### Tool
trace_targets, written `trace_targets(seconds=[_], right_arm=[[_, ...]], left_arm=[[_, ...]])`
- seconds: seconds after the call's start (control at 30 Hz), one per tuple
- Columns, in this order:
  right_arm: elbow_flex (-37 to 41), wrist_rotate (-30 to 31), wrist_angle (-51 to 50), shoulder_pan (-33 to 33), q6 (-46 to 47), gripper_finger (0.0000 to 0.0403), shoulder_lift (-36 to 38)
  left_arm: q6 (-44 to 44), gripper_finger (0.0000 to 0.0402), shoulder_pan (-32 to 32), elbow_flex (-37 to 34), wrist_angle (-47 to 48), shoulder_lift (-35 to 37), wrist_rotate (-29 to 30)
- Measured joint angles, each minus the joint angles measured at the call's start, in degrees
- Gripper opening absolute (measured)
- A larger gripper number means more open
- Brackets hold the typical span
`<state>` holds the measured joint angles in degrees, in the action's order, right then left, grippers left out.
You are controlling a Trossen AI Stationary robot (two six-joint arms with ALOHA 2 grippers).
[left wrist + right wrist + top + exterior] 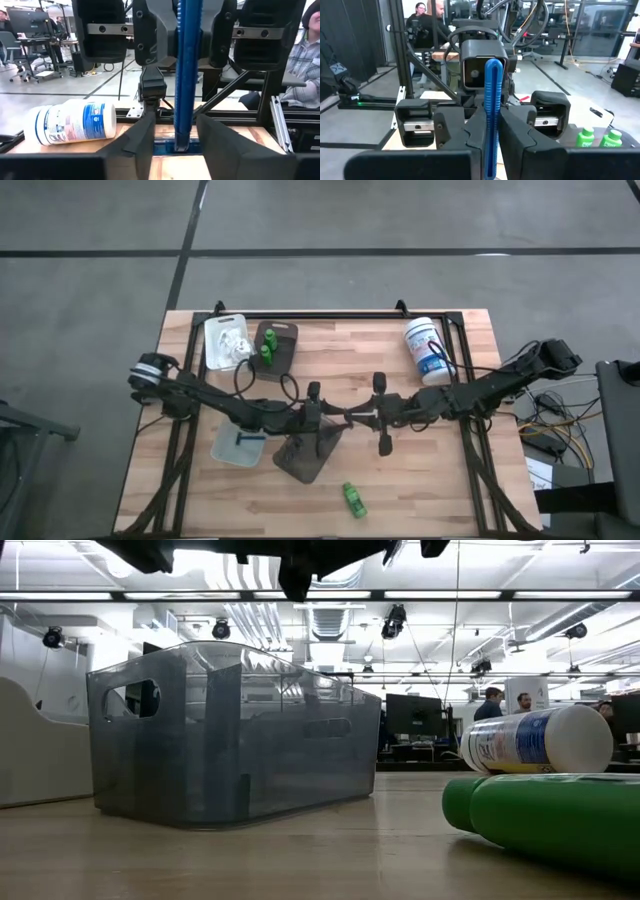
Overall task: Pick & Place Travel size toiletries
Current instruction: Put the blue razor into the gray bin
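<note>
Over the middle of the pale wooden bench point(420, 480) the two dark arms are meeting tip to tip. The right hand point(492, 119) is pinching a slim dark blue stick point(493, 85) tight between its fingers point(517, 137), with the stick standing straight up out of the grip. The left hand point(175, 121) is facing it, its fingers point(142, 137) standing open on either side of the same stick point(187, 75) with a gap showing on each side, so only the right hand is actually holding it. Just below the meeting point a translucent smoky-grey plastic bin point(305, 457) is sitting on the bench, and beside it a shallow clear tray point(232, 450) is holding another blue stick point(247, 439). Towards the back left, a white tray point(215, 330) is carrying lumpy white packets point(234, 345), and next to it a dark brown tray point(284, 335) is holding small bright green bottles point(268, 348). One more green bottle point(353, 499) is lying alone near the front edge. A large white tub with a blue label point(425, 351) is lying on its side at the back right.
</note>
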<state>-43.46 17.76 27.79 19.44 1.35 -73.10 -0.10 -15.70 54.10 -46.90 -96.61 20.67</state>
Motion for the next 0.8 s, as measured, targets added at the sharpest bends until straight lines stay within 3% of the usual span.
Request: trace_targets(seconds=[0.27, 0.43, 0.8], right_arm=[[0.0, 0.0, -0.6, 0.0, -0.1, 0.0050, 0.0], [0.0, 0.0, -3.2, 0.0, 0.5, 0.0078, 0.0], [0.0, 0.2, -9.0, 0.0, 4.9, 0.0154, 0.1]], left_arm=[[1.0, 0.0029, 0.0, -0.1, 1.3, 0.2, 0.0], [0.5, 0.0033, 0.0, -0.1, 5.5, 1.2, 0.0], [-3.0, 0.0033, -1.4, -0.1, 38.8, 17.0, -0.1]])
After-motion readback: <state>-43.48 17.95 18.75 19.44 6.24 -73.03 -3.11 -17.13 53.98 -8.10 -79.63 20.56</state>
